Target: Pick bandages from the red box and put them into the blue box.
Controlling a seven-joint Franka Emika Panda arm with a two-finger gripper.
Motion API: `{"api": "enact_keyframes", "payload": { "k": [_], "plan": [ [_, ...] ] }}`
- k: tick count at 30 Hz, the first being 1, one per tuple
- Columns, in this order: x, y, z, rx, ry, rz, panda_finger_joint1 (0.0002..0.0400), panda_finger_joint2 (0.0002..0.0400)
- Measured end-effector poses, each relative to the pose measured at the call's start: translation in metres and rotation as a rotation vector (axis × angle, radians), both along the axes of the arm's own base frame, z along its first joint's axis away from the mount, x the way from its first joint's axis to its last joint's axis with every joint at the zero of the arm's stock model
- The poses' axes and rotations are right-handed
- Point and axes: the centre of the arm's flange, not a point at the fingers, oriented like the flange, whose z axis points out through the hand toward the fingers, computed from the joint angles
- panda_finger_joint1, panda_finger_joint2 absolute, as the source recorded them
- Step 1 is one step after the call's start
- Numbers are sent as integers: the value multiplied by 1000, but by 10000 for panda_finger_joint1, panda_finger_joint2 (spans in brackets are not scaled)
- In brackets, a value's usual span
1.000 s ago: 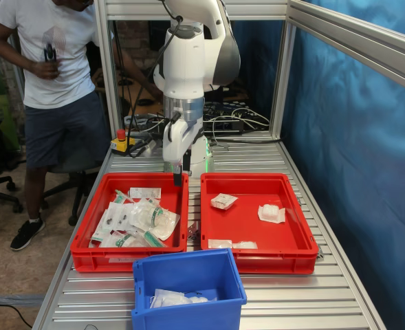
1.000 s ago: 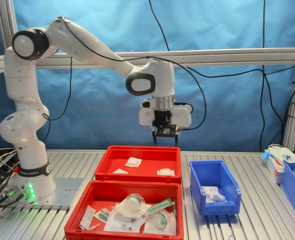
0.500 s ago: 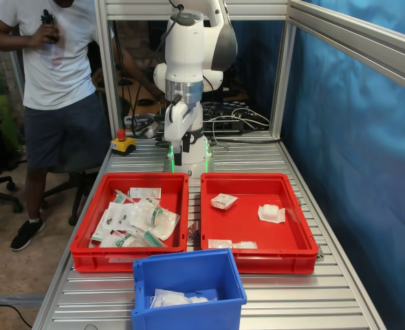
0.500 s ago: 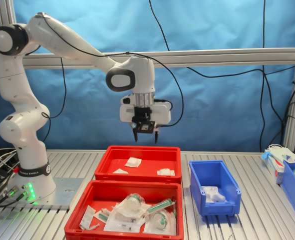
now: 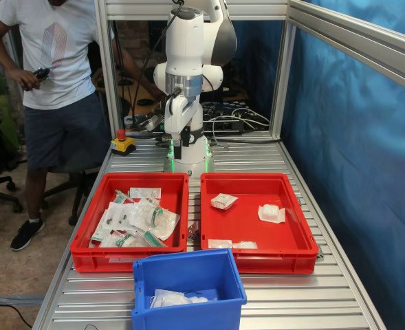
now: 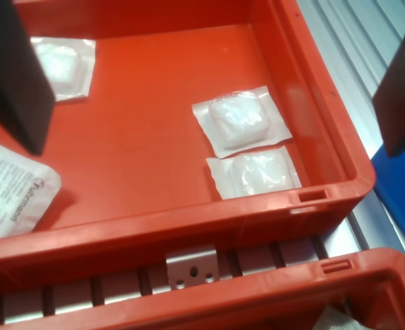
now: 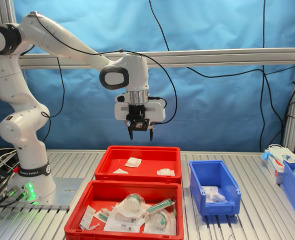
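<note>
The red box holds several bandages. They are small white packets. The blue box stands beside it with white packets inside. My gripper hangs well above the red box. It is open and empty. Its dark fingers frame the wrist view.
A second red tray heaped with green-printed pouches sits alongside. A person stands at the first exterior view's left, near a red stop button. More bins stand at the second exterior view's right.
My gripper has swung towards the second exterior view's left, back towards the arm's base, and risen slightly. It stayed open. The person has lowered a hand.
</note>
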Motion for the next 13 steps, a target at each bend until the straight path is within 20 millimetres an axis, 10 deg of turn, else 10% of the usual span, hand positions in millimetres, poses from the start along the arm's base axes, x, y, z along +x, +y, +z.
{"api": "enact_keyframes", "payload": {
  "k": [13],
  "plan": [
    [-2, 0, -3, 0, 7, 0, 400, 400]
  ]
}}
